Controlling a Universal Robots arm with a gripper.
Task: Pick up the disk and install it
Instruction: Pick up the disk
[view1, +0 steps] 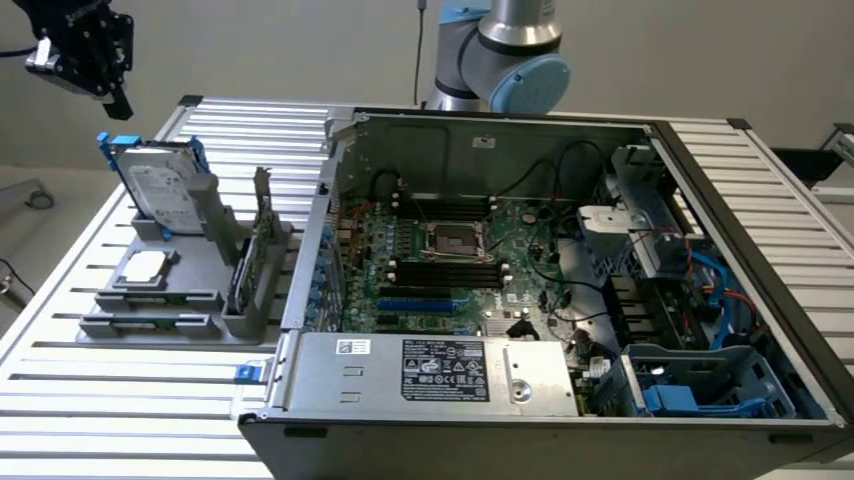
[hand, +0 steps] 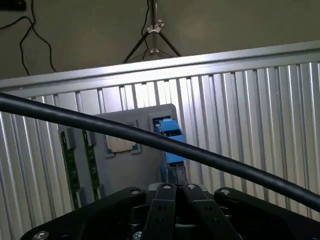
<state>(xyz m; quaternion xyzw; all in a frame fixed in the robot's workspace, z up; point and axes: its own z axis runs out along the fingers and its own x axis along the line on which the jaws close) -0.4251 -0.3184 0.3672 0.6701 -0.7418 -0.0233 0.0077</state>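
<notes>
Closed, empty gripper (view1: 118, 105) high above disk (view1: 160, 190), upright in holder (view1: 154, 300) near table (view1: 80, 400) edge, exterior view's left. Open wide first; centre over blue rails; descend vertical.

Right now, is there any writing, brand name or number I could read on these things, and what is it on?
Nothing can be read.
On the grey metal box, a black label: print too small.
Beside it, a white sticker: too small.
On the disk, a white label: blurred.
</notes>
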